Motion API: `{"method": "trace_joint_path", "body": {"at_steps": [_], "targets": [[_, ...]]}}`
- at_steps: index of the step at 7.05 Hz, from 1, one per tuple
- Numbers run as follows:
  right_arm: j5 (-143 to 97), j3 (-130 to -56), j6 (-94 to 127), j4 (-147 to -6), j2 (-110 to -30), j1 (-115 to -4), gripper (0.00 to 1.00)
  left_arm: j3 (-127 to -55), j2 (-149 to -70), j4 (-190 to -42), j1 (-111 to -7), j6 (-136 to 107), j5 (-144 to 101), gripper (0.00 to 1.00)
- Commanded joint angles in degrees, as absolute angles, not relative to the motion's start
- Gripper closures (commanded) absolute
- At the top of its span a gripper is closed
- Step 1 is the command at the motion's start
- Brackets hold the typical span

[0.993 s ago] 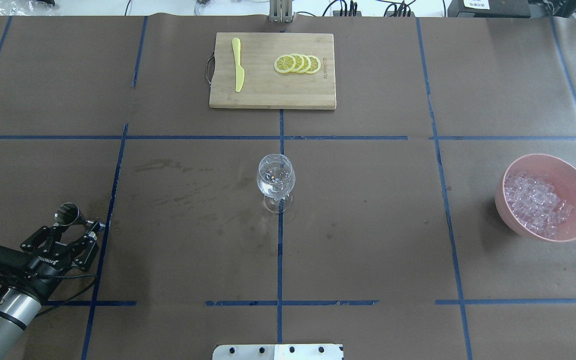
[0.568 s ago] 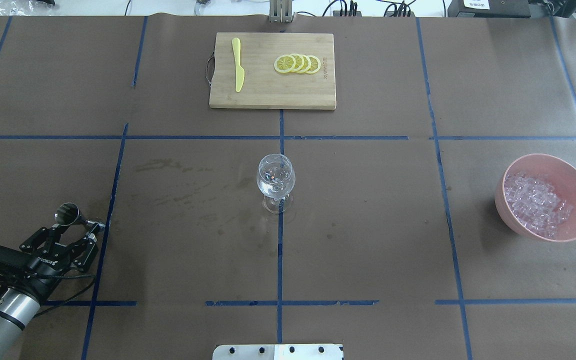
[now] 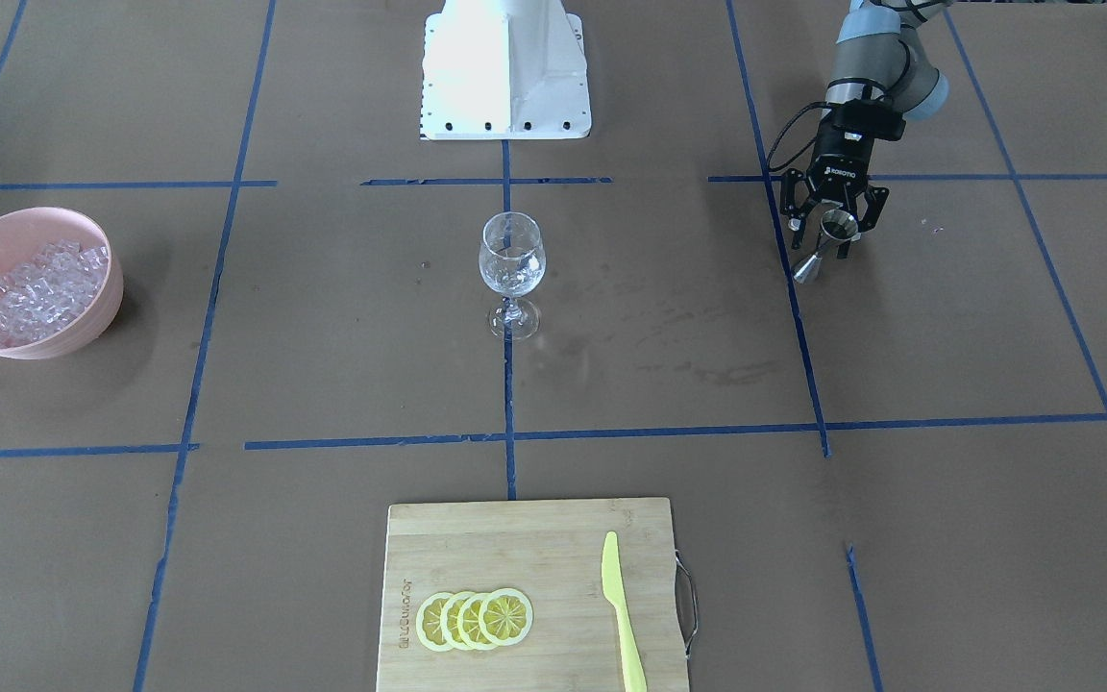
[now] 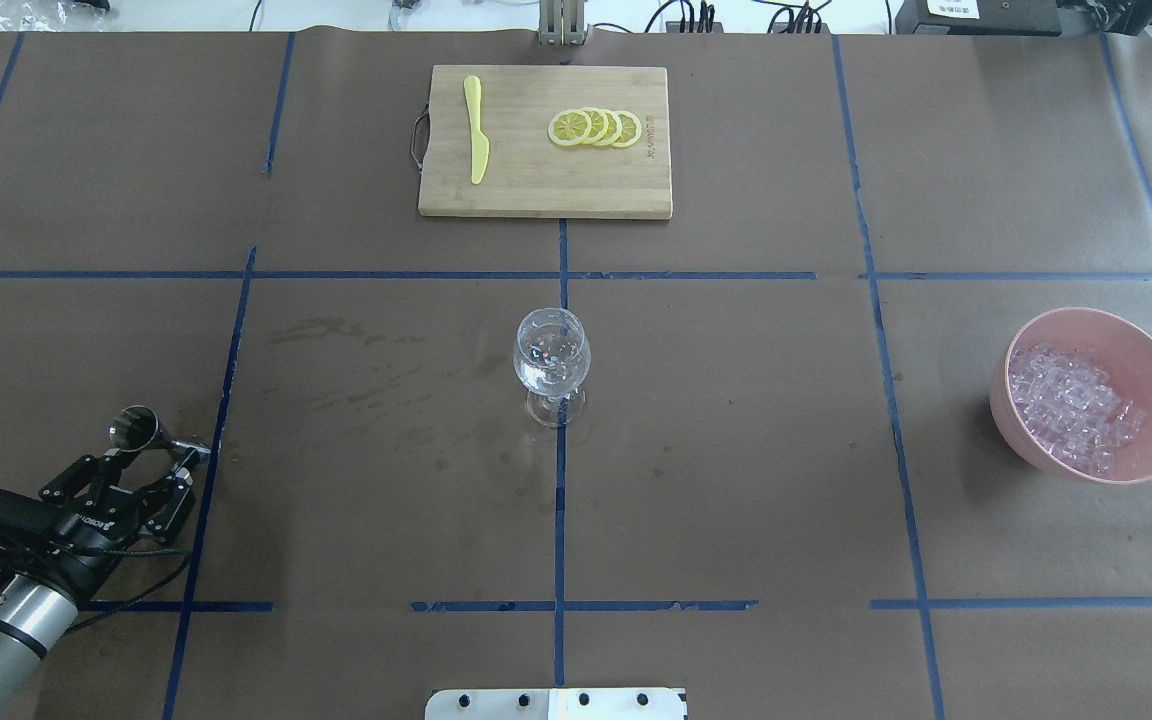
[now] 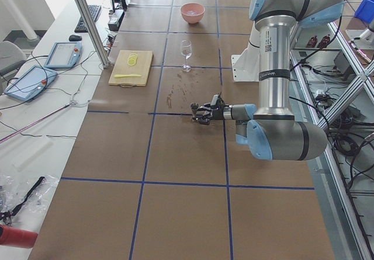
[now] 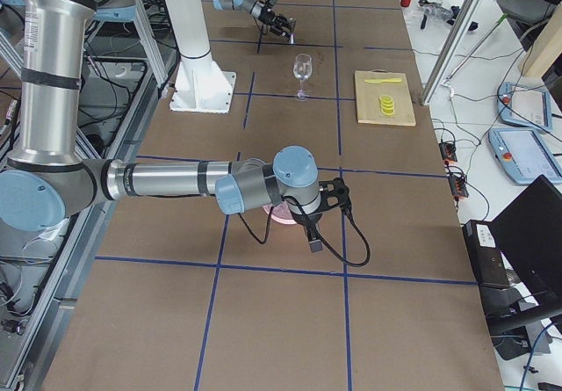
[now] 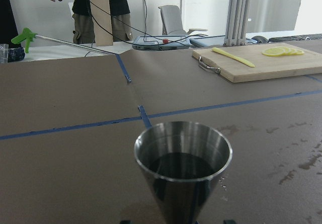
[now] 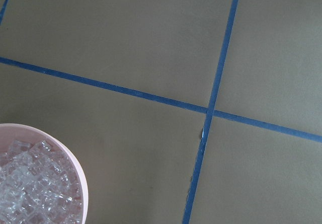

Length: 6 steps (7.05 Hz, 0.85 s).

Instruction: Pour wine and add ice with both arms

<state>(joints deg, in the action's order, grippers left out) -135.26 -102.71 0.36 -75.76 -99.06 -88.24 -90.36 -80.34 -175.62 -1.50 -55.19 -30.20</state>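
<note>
Near table's point(image 4: 386, 520) left edge, ROBOTIQ-marked left end effector point(image 4: 157, 452) gapes around jigger point(image 4: 136, 427); right end effector point(image 6: 313, 243) unclear.

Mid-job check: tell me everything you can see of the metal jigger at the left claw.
The jigger is a shiny steel double cone standing upright on the brown-papered table, beside a blue tape line. Its upper cup holds dark liquid, below the rim. The left claw straddles its waist, open and seemingly not touching it.

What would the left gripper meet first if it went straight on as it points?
The jigger, upright just ahead of the open left gripper; how close is unclear.
</note>
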Motion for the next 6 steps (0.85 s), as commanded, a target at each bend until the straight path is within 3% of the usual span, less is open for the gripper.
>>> {"method": "trace_joint_path", "body": {"at_steps": [1, 6], "targets": [[-135.26, -102.74, 0.35, -75.76, -99.05, -88.24, 0.0, -90.35, -80.42, -175.69, -2.02, -55.2, -30.23, 0.32], [-135.18, -102.48, 0.35, -75.76, -98.88, -88.24, 0.0, -90.35, -80.95, -175.69, -2.99, -55.37, -30.85, 0.33]]}}
